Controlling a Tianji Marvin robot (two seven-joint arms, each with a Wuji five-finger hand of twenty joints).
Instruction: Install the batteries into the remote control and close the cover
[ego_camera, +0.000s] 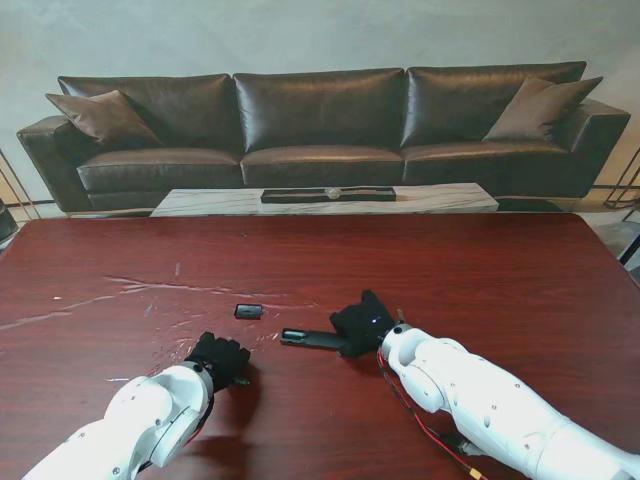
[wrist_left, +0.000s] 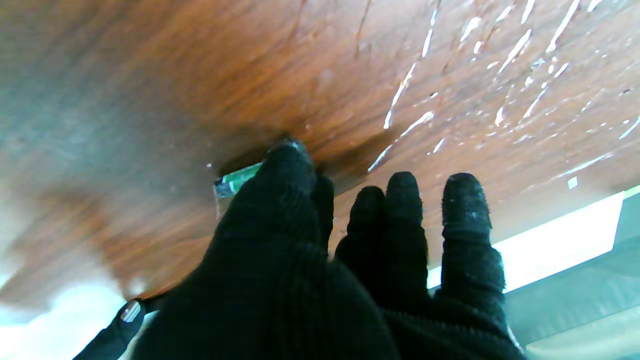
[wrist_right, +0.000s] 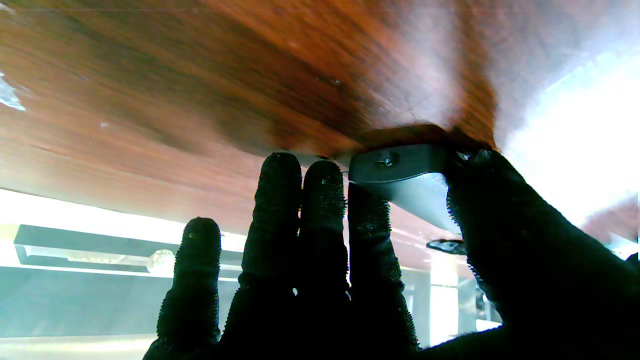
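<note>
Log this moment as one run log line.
left hand: pinching battery on table | right hand: gripping remote | cover: off, lying apart

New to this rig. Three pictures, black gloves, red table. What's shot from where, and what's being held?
It is a two-armed robot with five-finger hands in black gloves. The wide picture comes from a camera on its stand, looking down at the table. The other two come from cameras on the wrists, looking along the fingers, and appear upside down, so the table top fills their upper part.

The right hand grips one end of the black remote control, thumb against fingers. The left hand pinches a green battery against the table. A small dark piece, probably the battery cover, lies apart, farther from me than both hands. A sofa stands beyond the table.
</note>
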